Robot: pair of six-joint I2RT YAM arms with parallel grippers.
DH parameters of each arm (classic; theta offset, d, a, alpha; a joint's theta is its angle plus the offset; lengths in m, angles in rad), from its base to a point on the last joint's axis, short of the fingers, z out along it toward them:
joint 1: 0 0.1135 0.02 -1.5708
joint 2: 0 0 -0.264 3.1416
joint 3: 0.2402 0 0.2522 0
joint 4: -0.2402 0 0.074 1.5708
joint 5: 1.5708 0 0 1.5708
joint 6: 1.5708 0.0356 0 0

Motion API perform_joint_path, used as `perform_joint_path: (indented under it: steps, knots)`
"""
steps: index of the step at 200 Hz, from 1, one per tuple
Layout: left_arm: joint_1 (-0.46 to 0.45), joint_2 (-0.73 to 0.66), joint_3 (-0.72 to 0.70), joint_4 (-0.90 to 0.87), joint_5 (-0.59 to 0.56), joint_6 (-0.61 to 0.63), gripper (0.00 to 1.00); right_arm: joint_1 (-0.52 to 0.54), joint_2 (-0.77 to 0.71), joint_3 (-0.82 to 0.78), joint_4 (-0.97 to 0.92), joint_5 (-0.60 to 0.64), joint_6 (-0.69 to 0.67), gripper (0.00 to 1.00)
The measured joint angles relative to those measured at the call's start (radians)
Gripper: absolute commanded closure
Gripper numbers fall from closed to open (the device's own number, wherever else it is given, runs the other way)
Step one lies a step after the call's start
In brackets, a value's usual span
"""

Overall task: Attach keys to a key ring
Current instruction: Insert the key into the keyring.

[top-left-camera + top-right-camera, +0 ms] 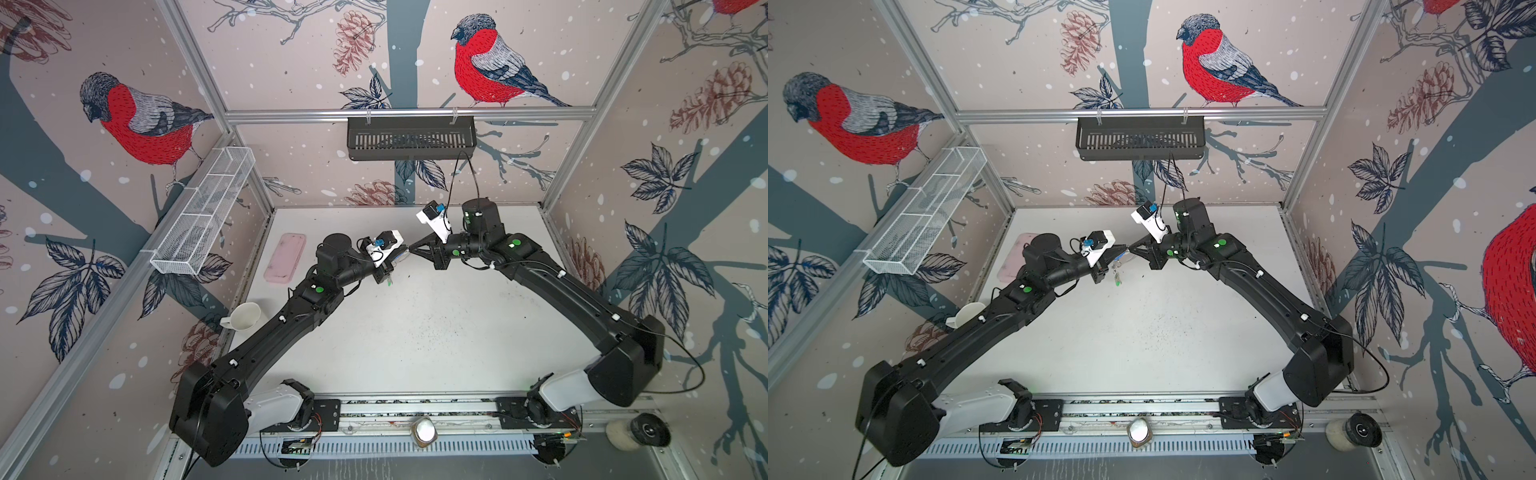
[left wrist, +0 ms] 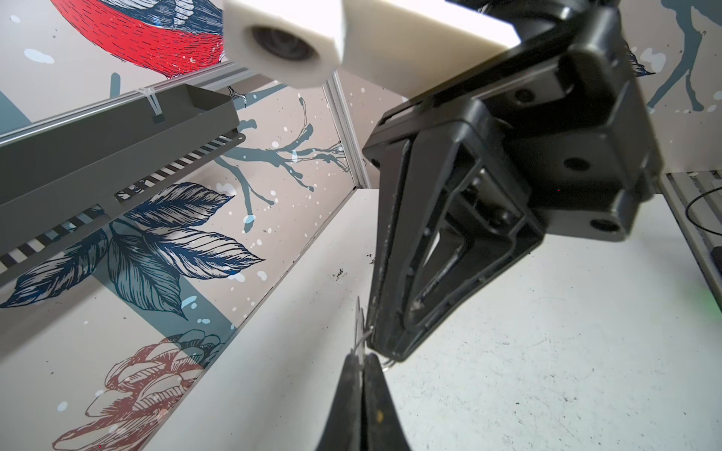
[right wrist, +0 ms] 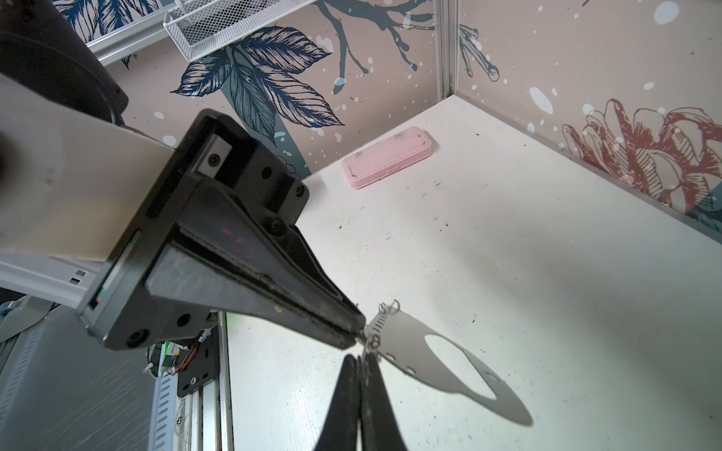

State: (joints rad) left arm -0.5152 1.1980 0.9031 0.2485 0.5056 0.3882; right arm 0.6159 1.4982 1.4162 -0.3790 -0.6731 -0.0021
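L gripper (image 3: 357, 337) clenched on key ring plate (image 3: 422, 351), mid-air; R gripper (image 3: 361, 358) pinching its wire ring (image 3: 373, 343). Green-tag key (image 1: 1117, 279) dangles below. You pull too hard & wire slips, plate twists out

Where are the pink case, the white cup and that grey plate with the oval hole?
pink case (image 3: 386, 156), right wrist view, middle of its lid.
white cup (image 1: 246, 316), a top view, its inner wall.
grey plate (image 3: 404, 341), right wrist view, solid part beside the hole.

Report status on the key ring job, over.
Left claw, right claw both shut, tip to tip on key ring edge. Ring aloft. Green-tagged key dangling beneath. Pink case well aside.
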Motion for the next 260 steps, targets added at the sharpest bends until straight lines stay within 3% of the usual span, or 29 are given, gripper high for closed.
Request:
perform_joint_path:
  steps: [76,260]
  knots:
    - [0.004,-0.023,-0.003,-0.032,0.018,0.064,1.00,-0.005,0.036,0.030,-0.049,-0.058,0.002,1.00]
    - [0.066,0.039,-0.011,-0.025,0.173,0.108,1.00,0.013,0.036,-0.007,-0.091,-0.050,0.007,1.00]
